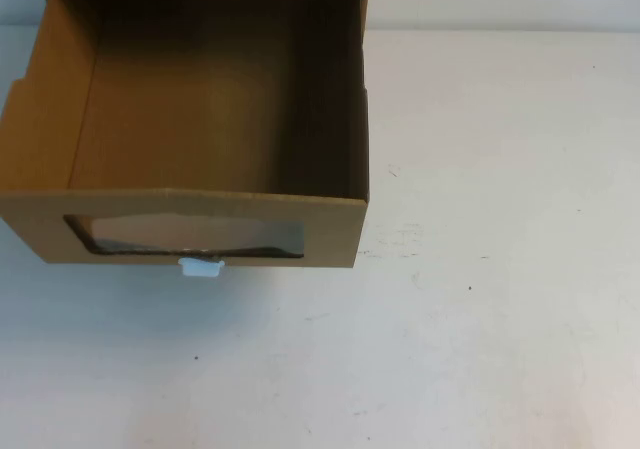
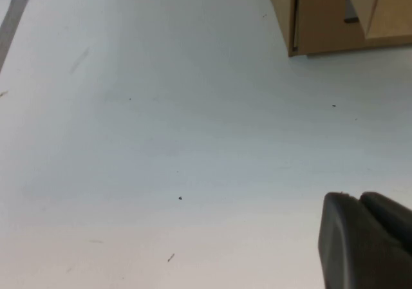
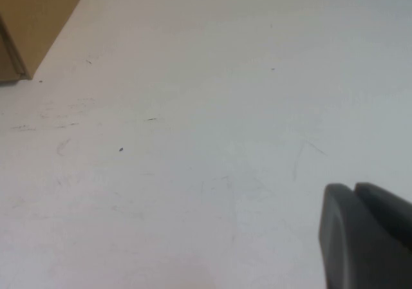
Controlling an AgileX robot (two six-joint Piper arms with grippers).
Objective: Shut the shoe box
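The shoe box (image 1: 200, 89) is brown cardboard, with its drawer pulled out toward me and open at the top. Its front panel has a clear window (image 1: 185, 234) and a small white pull tab (image 1: 200, 267) below it. The drawer looks empty. A corner of the box shows in the left wrist view (image 2: 335, 15) and in the right wrist view (image 3: 35, 22). My left gripper (image 2: 360, 202) is shut and empty over bare table, well away from the box. My right gripper (image 3: 353, 191) is shut and empty over bare table. Neither arm shows in the high view.
The white table (image 1: 480, 269) spreads to the right of and in front of the box. A grey strip (image 2: 13, 22) marks the table edge in the left wrist view.
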